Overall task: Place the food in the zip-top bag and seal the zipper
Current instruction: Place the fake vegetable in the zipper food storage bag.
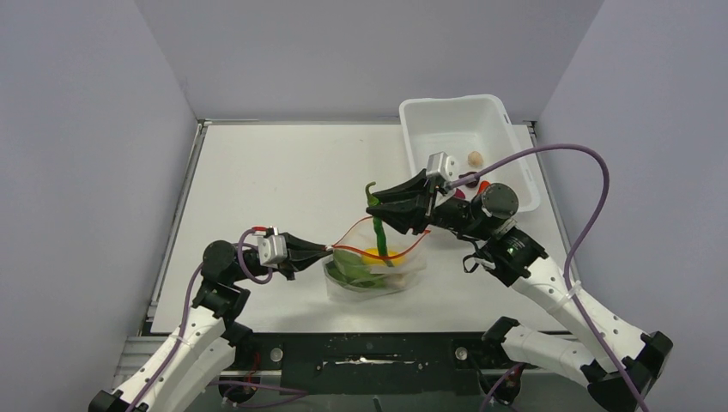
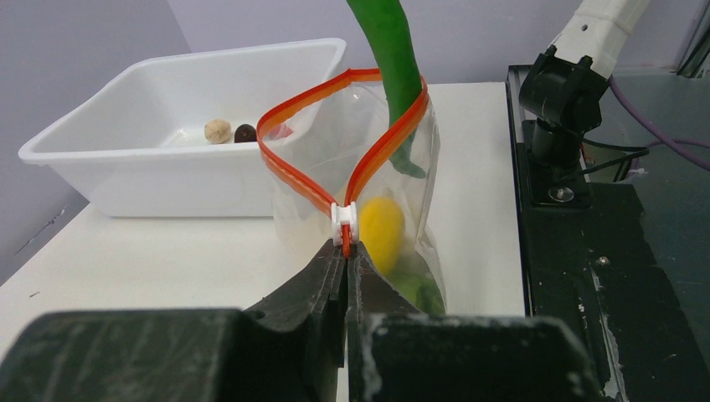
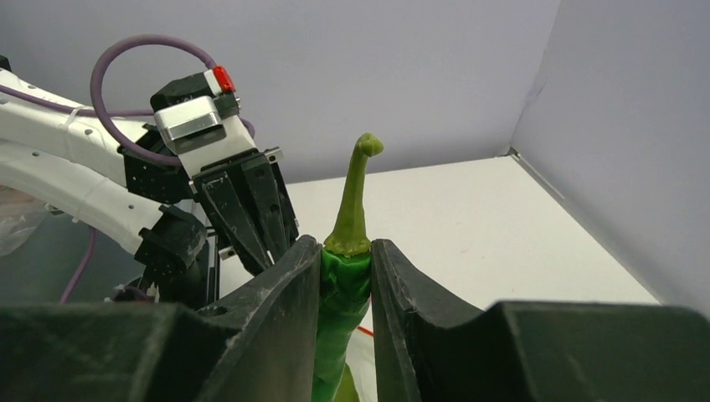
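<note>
The left gripper [image 2: 346, 254] is pressed shut on 1 end of the zipper [image 2: 306, 186], so the zip-top bag [image 2: 297, 222], judged limp and slippery, is kept open mid-table. Beyond, the pepper [image 3: 343, 289], likely light and rubbery, is pinched below its stem by the right gripper [image 3: 345, 264], with its tip lowered into the bag's mouth.

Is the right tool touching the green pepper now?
Touching. In the right wrist view the right tool clamps the green pepper between both fingers.

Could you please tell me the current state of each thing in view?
zip-top bag: mouth open.
zipper: unsealed.
pepper: upright, tip inside bag.
yellow lump: inside bag.
leaf: inside bag.
white tub: holds beige piece, dark piece.
left hand: shut on zipper.
right hand: shut on pepper.
</note>
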`<state>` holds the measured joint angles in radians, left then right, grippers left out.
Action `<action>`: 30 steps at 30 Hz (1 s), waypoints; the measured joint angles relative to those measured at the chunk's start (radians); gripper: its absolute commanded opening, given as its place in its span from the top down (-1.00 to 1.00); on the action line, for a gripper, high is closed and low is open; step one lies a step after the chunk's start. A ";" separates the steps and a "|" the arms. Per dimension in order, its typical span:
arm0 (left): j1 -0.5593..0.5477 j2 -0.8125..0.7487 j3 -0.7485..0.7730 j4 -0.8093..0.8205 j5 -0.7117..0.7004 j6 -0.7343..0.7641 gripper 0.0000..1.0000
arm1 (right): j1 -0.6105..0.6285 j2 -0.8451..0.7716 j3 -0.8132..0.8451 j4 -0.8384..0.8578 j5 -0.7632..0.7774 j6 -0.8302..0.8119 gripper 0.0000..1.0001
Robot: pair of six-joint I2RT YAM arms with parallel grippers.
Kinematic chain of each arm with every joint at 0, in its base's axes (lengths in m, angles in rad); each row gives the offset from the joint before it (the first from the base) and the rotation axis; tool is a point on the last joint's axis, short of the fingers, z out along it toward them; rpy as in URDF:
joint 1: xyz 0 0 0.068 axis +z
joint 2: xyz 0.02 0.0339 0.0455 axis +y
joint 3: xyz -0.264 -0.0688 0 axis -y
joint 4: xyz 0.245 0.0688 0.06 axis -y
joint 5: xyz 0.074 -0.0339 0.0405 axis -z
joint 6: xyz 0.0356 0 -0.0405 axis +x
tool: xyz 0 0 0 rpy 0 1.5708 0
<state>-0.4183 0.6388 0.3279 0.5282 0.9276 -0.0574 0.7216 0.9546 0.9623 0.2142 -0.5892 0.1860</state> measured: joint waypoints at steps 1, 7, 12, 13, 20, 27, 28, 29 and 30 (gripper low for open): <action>0.000 -0.003 -0.003 0.001 0.002 0.000 1.00 | 0.000 0.000 -0.003 -0.010 0.000 0.003 0.70; 0.000 -0.014 -0.013 0.006 0.021 0.001 1.00 | 0.000 0.015 -0.010 -0.076 -0.001 -0.010 0.70; 0.000 -0.017 -0.016 0.008 0.030 0.001 1.00 | -0.001 0.067 -0.010 -0.119 -0.007 -0.023 0.69; 0.000 -0.018 -0.017 0.008 0.031 0.001 1.00 | -0.001 0.076 -0.010 -0.126 -0.008 -0.026 0.69; 0.000 -0.010 -0.026 0.045 0.050 -0.012 1.00 | -0.002 0.090 -0.028 -0.157 -0.024 -0.074 0.68; 0.000 -0.011 -0.028 0.053 0.054 -0.016 1.00 | -0.002 0.103 -0.034 -0.278 -0.053 -0.240 0.64; 0.000 -0.010 -0.028 0.053 0.055 -0.018 1.00 | -0.002 0.103 -0.042 -0.285 -0.059 -0.260 0.64; 0.000 -0.009 -0.028 0.054 0.058 -0.018 1.00 | -0.002 0.102 -0.053 -0.284 -0.066 -0.276 0.64; 0.000 -0.008 -0.028 0.055 0.058 -0.019 1.00 | -0.002 0.100 -0.066 -0.281 -0.076 -0.289 0.65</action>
<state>-0.4183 0.6304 0.2996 0.5827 0.9852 -0.0761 0.7193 1.0550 0.8963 -0.0666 -0.6655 -0.1028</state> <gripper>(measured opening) 0.009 0.255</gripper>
